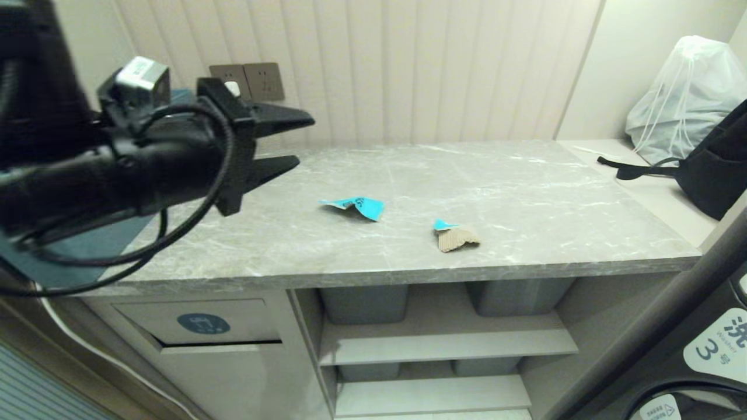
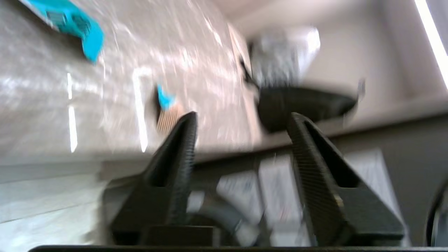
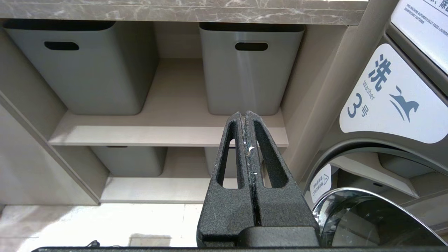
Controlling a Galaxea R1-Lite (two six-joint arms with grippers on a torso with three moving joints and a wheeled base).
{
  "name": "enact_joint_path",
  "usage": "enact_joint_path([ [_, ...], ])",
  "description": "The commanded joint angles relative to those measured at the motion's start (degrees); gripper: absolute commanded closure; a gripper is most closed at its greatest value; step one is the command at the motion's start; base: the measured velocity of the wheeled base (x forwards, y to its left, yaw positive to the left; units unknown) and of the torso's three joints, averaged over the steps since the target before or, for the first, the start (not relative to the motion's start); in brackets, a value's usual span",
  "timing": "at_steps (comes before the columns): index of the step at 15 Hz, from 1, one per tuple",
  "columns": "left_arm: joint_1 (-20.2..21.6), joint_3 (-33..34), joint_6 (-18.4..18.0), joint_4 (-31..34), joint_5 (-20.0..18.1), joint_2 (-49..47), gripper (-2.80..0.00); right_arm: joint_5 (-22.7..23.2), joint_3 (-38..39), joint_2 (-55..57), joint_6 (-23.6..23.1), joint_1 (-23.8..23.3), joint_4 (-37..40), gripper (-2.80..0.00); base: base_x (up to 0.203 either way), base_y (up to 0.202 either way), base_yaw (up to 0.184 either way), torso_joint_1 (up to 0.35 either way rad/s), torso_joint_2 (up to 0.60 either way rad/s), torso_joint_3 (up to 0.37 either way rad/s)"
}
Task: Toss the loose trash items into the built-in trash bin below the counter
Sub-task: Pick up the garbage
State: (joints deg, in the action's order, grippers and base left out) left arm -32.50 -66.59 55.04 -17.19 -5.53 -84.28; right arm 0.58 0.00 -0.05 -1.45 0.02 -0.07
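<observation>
Trash scraps, one turquoise (image 1: 353, 206) and one tan (image 1: 456, 235), lay apart on your desk (image 1: 525, 198). Your left gripper (image 1: 292, 143) hovered beside them, fingers spread and empty; your right gripper (image 3: 246, 115) sat pressed closed below.

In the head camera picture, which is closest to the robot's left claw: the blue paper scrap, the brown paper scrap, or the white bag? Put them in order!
From the left gripper, open above the counter's left end:
1. Blue paper scrap, mid-counter, just right of the gripper.
2. Brown paper scrap, further right, nearer the front edge.
3. White bag, far right corner by the wall.
</observation>
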Motion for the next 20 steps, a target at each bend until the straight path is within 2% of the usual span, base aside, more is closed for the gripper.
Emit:
enact_joint_path([
  [1,-0.90,-7.36,4.72,0.57,5.19,-12.07,-2.80,0.04,0.00,-0.04,0.13,-0.02,-0.01,0.00,0.000,0.000,0.000,0.000,0.00,0.000],
  [4,-1.39,-16.06,9.35,3.15,12.87,-23.43,-2.80,0.04,0.00,-0.04,0.31,0.05,-0.01,0.00,0.000,0.000,0.000,0.000,0.00,0.000],
  [7,-1.50,-22.68,13.54,9.76,17.06,-28.34,-2.80,-0.03,0.00,-0.04,0.22,0.06,-0.01,0.00,0.000,0.000,0.000,0.000,0.00,0.000],
  [9,-1.31,-29.53,16.28,12.35,19.13,-31.91,-2.80,0.04,0.00,-0.04,0.22,-0.02,-0.01,0.00,0.000,0.000,0.000,0.000,0.00,0.000],
  [12,-0.91,-35.16,17.44,16.95,19.93,-36.32,-2.80,0.04,0.00,-0.04,0.22,-0.02,-0.01,0.00,0.000,0.000,0.000,0.000,0.00,0.000],
  [16,-0.39,-35.70,17.65,20.59,19.95,-36.93,-2.80,-0.05,0.00,-0.04,0.31,0.06,-0.01,0.00,0.000,0.000,0.000,0.000,0.00,0.000],
  [20,0.36,-40.11,22.00,20.44,19.50,-39.84,-2.80,-0.05,0.00,-0.04,0.31,0.05,-0.01,0.00,0.000,0.000,0.000,0.000,0.00,0.000],
])
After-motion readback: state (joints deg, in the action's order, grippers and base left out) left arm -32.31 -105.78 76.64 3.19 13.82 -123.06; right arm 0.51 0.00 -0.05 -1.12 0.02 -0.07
